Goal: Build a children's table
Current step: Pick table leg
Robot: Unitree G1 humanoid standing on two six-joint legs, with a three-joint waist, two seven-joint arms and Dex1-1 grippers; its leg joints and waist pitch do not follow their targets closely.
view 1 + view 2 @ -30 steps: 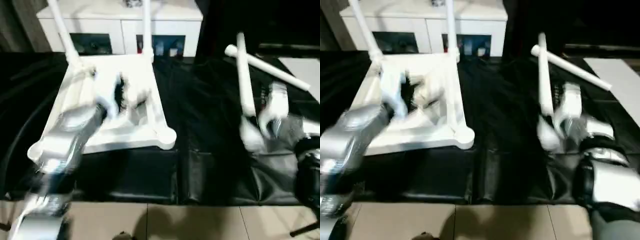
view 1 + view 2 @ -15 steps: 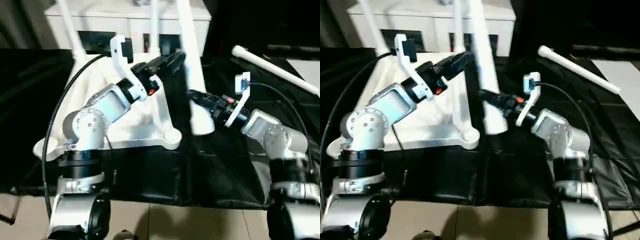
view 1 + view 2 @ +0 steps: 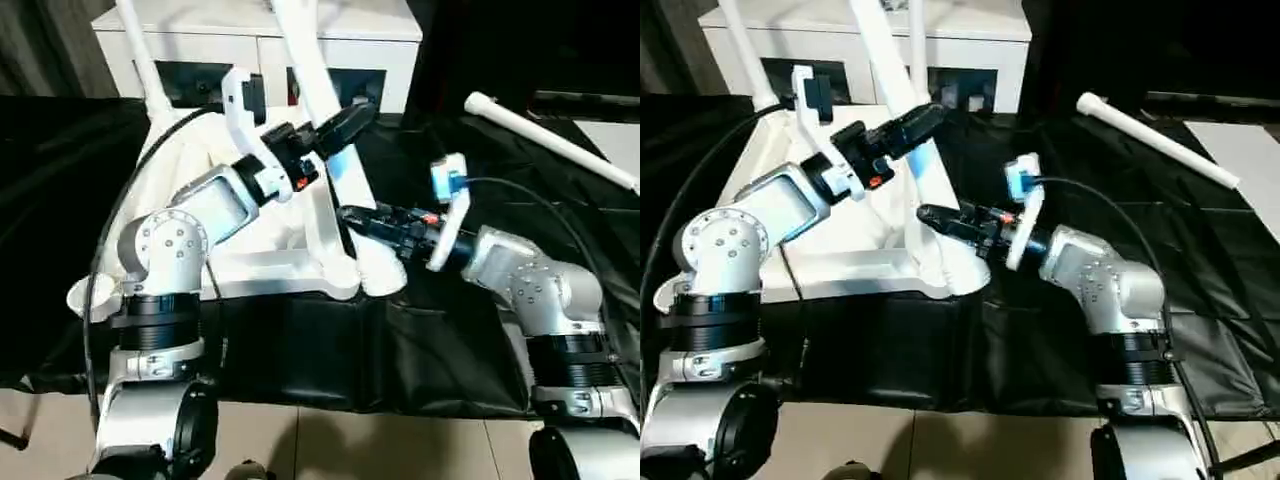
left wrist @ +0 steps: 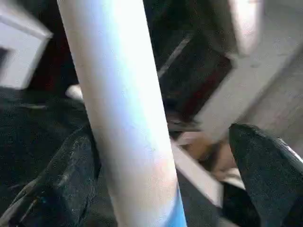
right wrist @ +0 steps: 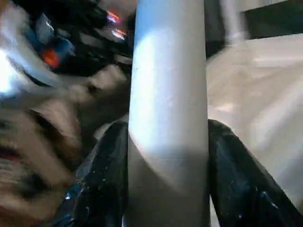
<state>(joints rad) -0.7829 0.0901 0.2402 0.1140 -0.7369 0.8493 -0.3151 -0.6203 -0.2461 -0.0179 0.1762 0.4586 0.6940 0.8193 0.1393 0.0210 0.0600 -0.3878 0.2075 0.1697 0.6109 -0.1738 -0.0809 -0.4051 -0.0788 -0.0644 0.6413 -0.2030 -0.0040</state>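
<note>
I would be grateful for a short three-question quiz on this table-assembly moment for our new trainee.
1. True or false: a spare leg lies loose on the black cloth on the robot's right.
2. The right gripper is: A) open beside the tilted leg; B) shut on the tilted leg; C) shut on the tabletop's rim.
3. How many upright legs stand at the far corners of the tabletop?

Key: 1 true; 2 B; 3 two.
</note>
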